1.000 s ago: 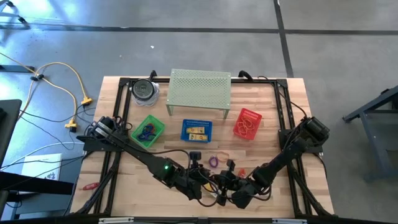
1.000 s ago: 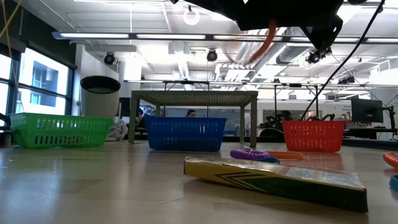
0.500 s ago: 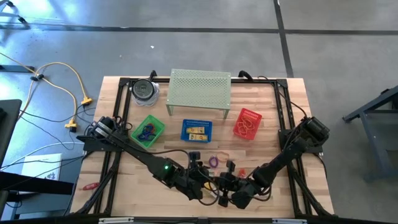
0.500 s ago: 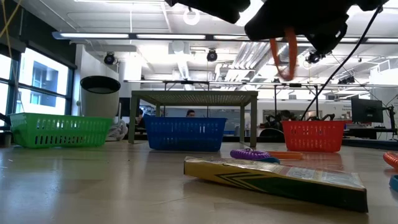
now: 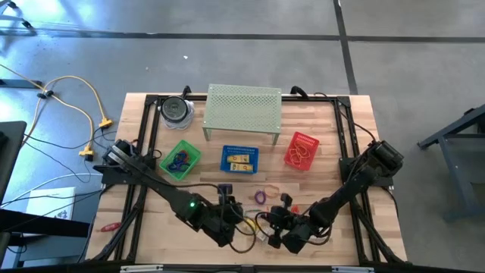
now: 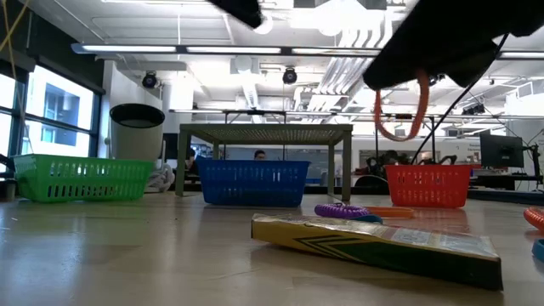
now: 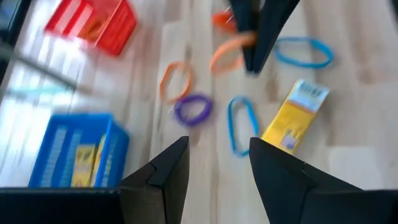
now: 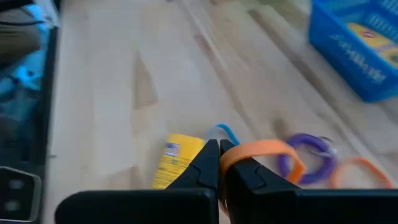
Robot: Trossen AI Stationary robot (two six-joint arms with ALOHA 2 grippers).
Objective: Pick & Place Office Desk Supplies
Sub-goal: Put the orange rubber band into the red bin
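In that last second I saw my left end effector (image 7: 214,163) let go and back off empty, leaving the orange band (image 8: 260,151) clenched in the right end effector (image 8: 219,149) above the worktop (image 5: 333,152), ready for the red basket (image 5: 301,149).

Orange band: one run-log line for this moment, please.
right gripper: shut on orange band, lifted | left gripper: open, empty | red basket: not reached

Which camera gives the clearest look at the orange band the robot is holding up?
The right wrist view: the orange band fills the foreground, pinched in the shut right hand. The low view shows it dangling as a loop above the table. The left wrist view shows it blurred. From the high view, it is too small to tell.
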